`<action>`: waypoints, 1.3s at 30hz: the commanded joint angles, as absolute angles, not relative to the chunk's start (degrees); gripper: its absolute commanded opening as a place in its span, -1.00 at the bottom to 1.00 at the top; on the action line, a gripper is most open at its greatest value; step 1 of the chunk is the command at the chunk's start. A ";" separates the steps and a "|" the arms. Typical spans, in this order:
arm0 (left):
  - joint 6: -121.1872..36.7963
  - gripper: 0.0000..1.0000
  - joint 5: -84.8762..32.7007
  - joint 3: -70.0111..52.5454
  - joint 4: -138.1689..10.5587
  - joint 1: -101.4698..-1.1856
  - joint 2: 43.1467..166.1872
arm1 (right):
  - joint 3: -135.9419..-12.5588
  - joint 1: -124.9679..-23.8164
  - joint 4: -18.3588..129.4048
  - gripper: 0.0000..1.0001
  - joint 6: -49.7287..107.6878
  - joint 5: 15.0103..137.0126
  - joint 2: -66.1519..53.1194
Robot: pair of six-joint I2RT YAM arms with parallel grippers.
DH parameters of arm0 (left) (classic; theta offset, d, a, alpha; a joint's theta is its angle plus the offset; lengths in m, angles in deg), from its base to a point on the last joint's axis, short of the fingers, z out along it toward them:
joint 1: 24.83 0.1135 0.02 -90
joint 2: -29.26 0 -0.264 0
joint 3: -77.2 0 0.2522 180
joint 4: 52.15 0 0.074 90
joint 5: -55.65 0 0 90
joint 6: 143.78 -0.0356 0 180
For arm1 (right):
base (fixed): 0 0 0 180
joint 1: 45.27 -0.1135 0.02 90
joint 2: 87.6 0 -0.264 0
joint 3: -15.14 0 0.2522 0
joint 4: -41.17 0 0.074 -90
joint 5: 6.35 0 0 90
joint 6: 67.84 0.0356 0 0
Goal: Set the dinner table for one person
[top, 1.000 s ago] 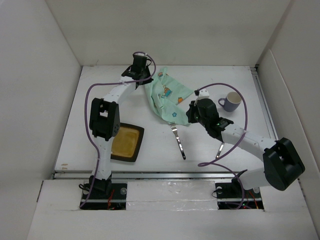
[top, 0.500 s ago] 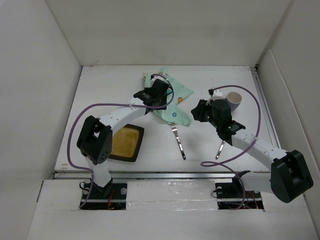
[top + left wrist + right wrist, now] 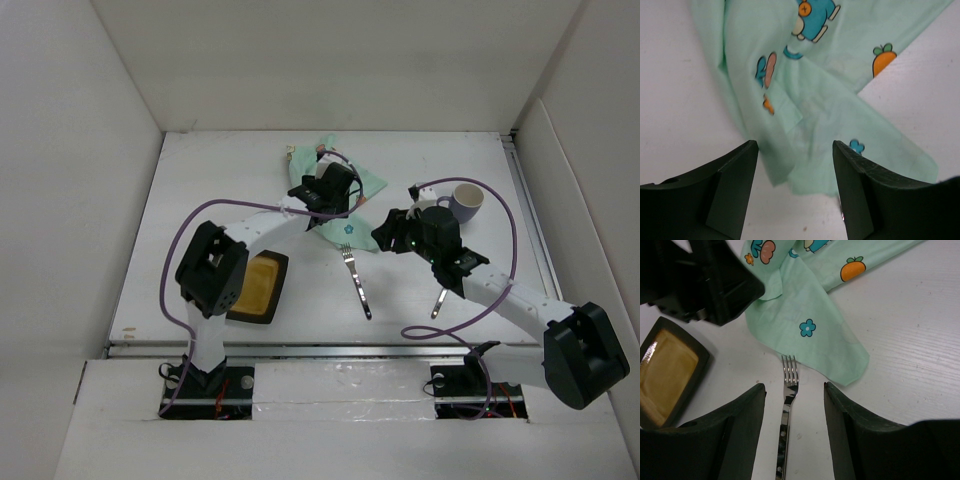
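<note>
The white dinner table (image 3: 200,200) carries a crumpled mint-green printed placemat (image 3: 366,181) at the back centre. My left gripper (image 3: 335,212) is open and empty, hovering over the placemat's near corner (image 3: 815,90). A steel fork (image 3: 356,282) lies in front of that corner, tines towards the cloth. My right gripper (image 3: 381,237) is open and empty, above the fork (image 3: 787,390), whose handle lies between its fingers (image 3: 735,430) in the right wrist view. The left gripper (image 3: 705,280) shows at the top left of that view, over the placemat (image 3: 810,325).
A square black dish with a yellow inside (image 3: 255,287) sits front left, also in the right wrist view (image 3: 667,370). A lavender mug (image 3: 466,202) stands at the right. Another piece of cutlery (image 3: 440,298) lies under the right arm. White walls enclose the table.
My left gripper has swung from the placemat's far left edge to over its near corner. My right gripper pulled right, then came back left above the fork.
</note>
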State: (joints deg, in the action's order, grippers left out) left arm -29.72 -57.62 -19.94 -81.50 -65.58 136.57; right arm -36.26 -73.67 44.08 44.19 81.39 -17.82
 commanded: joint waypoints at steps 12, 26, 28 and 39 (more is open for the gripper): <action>-32.69 -1.00 -53.89 -28.94 -79.01 -53.93 139.14 | -51.24 -71.03 43.93 0.43 47.56 91.13 1.99; -36.89 -1.00 -45.25 -33.06 -81.55 -46.36 139.21 | -81.92 -68.38 54.05 0.45 59.69 85.25 34.55; -37.86 -1.00 -45.77 -34.12 -81.90 -46.36 139.21 | -84.20 -68.38 56.49 0.45 60.39 84.45 36.49; -34.79 -1.00 -37.69 -34.83 -79.27 -40.82 139.74 | -90.28 -67.85 58.27 -0.86 63.38 85.41 40.81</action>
State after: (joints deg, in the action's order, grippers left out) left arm -36.21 -40.65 -33.60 -81.35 -41.87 140.28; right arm -87.43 -68.09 56.84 62.00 85.94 39.40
